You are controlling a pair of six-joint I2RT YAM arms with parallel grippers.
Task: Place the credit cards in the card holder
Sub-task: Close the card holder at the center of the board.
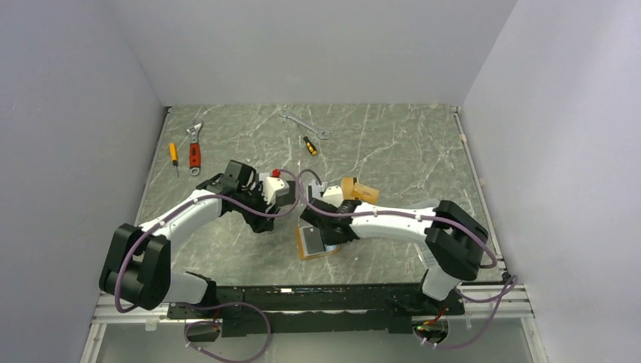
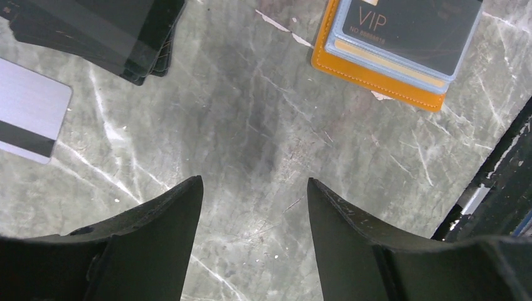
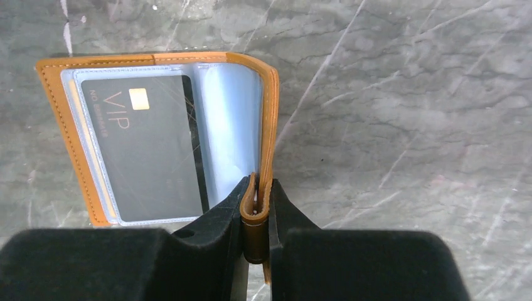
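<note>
The orange card holder lies open on the marble table, and a dark VIP card sits in its clear pocket. My right gripper is shut on the holder's right cover and snap tab, holding that cover upright. The holder shows under this gripper in the top view. My left gripper is open and empty above bare table. Ahead of it lie a silver-grey card with a black stripe, a stack of dark cards, and the holder. Orange-tan cards lie behind the right wrist.
At the back of the table lie a silver spanner, a small yellow-and-black screwdriver, a red adjustable wrench and a yellow screwdriver. Grey walls enclose the table on three sides. A black rail shows at the left wrist view's right.
</note>
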